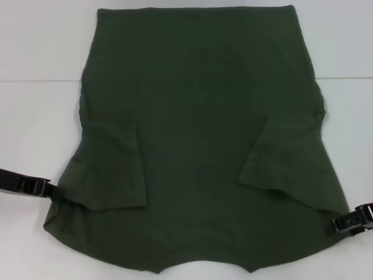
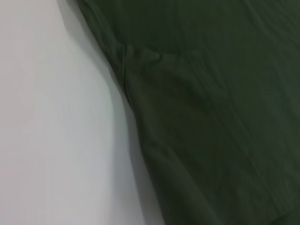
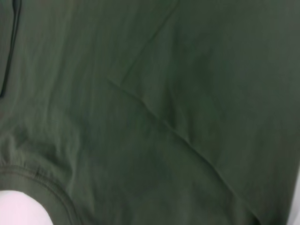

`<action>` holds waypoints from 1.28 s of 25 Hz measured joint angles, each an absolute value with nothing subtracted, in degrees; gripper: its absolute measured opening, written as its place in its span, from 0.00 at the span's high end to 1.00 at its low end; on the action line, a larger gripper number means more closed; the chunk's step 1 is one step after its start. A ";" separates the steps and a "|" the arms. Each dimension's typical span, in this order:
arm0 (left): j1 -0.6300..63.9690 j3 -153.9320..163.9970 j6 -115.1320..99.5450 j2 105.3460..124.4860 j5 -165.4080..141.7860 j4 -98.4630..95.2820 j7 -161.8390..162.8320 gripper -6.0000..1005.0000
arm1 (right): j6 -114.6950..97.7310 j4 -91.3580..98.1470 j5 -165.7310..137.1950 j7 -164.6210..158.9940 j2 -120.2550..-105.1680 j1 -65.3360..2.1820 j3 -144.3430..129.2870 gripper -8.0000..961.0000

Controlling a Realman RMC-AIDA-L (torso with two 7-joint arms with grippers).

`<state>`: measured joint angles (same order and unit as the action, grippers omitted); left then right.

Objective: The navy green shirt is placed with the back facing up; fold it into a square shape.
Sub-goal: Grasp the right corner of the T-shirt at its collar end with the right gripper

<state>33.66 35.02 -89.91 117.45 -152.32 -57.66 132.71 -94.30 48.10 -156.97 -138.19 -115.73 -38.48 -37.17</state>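
Pincers left (image 1: pixel 55 192) and right (image 1: pixel 331 224) flank the shirt (image 1: pixel 198 116); grip unclear.

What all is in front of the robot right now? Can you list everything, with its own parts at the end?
navy green shirt: one, dark olive green, spread flat over the middle of the table, plain side up, both short sleeves folded inward onto the body.
table: one, white, under the shirt, bare at both sides.
left gripper: one, black, low at the shirt's left edge, near the folded sleeve.
right gripper: one, black, low at the shirt's right edge, near the shoulder end.
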 joint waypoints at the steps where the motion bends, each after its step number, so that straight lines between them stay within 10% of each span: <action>1: 33.66 35.02 -89.91 117.45 -152.31 -57.66 132.71 0.98 | -94.25 47.88 -156.96 -138.18 -115.76 -38.55 -37.29 0.08; 26: 34.24 34.70 -89.92 117.27 -152.09 -57.65 132.35 0.98 | -92.72 49.49 -155.01 -137.81 -117.25 -40.00 -39.15 0.11; 32: 34.46 34.72 -89.80 117.08 -151.88 -56.99 132.06 0.98 | -92.63 49.21 -155.43 -138.10 -117.31 -40.55 -40.07 0.31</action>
